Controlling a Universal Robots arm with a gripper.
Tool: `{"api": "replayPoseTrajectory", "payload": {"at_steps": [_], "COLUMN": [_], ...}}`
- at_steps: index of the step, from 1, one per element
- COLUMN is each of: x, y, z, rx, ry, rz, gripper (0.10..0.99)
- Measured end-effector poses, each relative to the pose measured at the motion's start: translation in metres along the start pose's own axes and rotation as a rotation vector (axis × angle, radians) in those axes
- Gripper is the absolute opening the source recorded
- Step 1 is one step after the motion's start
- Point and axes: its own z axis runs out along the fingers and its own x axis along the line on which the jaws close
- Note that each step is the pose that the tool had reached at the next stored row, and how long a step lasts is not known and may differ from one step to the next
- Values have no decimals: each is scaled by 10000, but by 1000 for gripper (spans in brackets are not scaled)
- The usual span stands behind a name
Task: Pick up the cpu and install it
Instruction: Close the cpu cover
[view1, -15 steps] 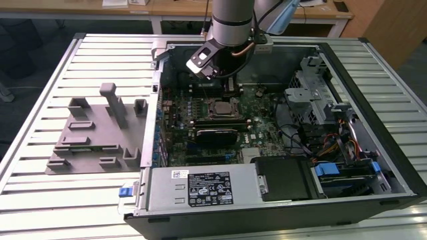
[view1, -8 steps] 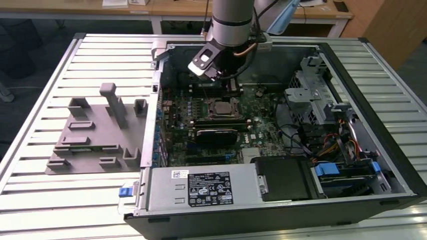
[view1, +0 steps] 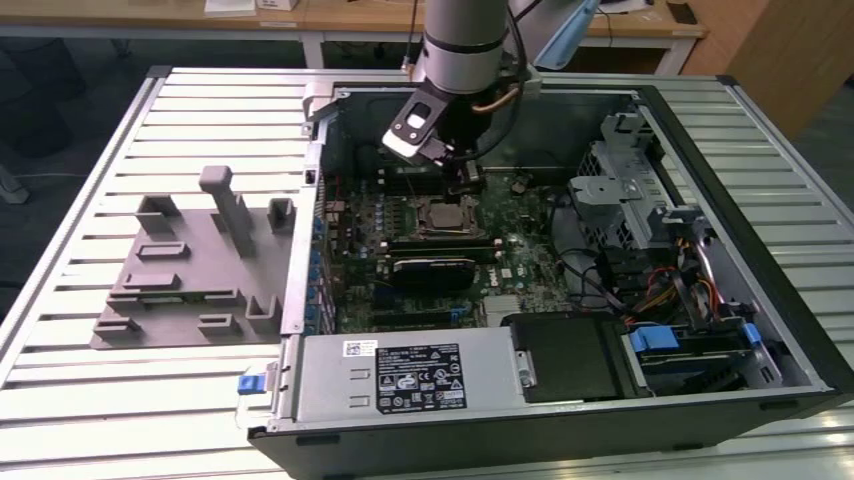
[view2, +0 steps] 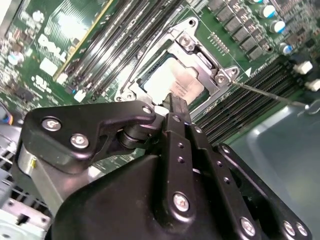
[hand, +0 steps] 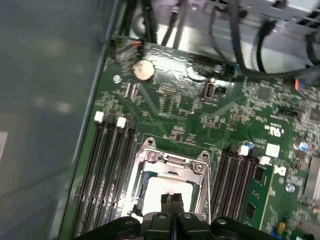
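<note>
The pincer (hand: 171, 197), clenched empty, hangs over the cpu (hand: 152, 192), which lies flat in the socket (hand: 172, 161), at the pincer's six o'clock in the exterior view; any press should stay square and light.

The cpu (view2: 175, 86) is a small, flat, square chip with a pale silvery-grey metal top that catches the light in both wrist views. It lies level, top face up, seated inside the square metal-framed socket (view2: 202, 60) on the green motherboard (view2: 60, 30). Banks of long black memory slots (view2: 112, 52) run along either side, all within the open computer case (view1: 534, 450).
</note>
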Motion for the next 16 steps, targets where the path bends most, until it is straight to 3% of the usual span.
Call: {"api": "replayPoseTrajectory", "payload": {"at_steps": [16], "x": [0], "y": [0], "z": [4], "rx": [-84], "ry": [38], "rz": [-2861], "gripper": [106]}}
